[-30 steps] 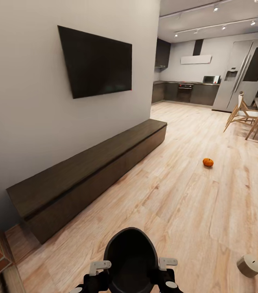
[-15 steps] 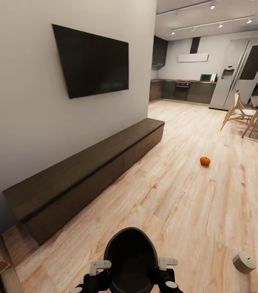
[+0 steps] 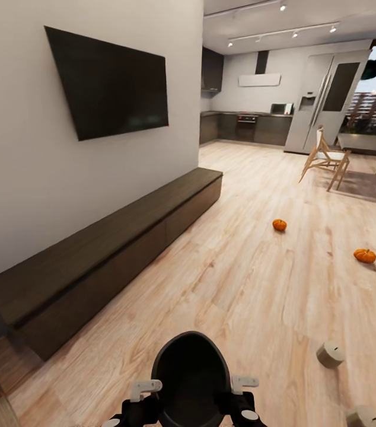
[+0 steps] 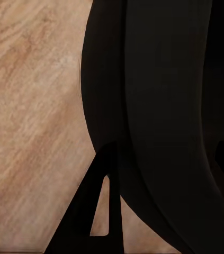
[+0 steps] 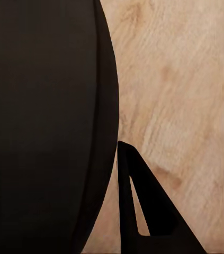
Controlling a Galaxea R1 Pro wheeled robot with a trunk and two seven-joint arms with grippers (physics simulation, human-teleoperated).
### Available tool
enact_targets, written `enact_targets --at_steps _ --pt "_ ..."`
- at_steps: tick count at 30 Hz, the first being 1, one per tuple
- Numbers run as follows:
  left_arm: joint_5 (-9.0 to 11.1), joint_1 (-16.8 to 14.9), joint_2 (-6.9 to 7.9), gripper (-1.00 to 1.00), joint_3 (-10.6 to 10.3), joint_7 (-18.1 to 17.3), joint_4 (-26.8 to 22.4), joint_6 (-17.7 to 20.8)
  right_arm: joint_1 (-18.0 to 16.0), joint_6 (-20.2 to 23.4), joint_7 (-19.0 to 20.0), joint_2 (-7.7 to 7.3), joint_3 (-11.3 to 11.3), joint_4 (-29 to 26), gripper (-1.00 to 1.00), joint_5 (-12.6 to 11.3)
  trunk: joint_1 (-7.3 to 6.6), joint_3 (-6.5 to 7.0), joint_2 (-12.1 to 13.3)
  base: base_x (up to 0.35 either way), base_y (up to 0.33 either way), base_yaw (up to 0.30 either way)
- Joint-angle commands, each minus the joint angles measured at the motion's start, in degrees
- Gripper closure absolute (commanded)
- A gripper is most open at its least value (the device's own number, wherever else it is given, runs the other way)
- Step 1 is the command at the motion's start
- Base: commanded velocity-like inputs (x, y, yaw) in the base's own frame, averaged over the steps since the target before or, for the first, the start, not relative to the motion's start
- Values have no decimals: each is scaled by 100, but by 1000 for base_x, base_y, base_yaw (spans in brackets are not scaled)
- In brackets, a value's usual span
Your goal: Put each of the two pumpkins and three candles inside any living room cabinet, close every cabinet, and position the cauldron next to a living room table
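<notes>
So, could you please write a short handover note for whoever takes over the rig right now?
Left gripper and right gripper press the black cauldron between them, above the wood floor; jaw state unclear.
Two pumpkins and two candles lie on the floor, to the right.
The cabinet under the TV looks closed.
Nothing stowed yet. Left: store pumpkins and candles, close up, set the cauldron by a table.

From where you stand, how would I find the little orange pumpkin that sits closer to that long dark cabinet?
Start at the long low dark-brown wooden cabinet under the black wall television and go to its far end, toward the kitchen. Out on the light wood-plank floor beside that end sits a small round ribbed orange pumpkin. The other orange pumpkin lies farther from the cabinet, to the right and nearer to me.
</notes>
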Motion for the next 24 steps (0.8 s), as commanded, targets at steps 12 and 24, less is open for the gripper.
enact_targets --at_steps 12,24 --pt "57 1 9 100 -11 -9 -6 32 -10 -12 5 -4 32 -40 100 -33 -3 -56 -3 -166 119 -225" --pt "57 2 9 100 -11 -9 -3 18 -10 -12 5 -7 31 -42 100 -33 -3 -107 -3 -35 13 -226"
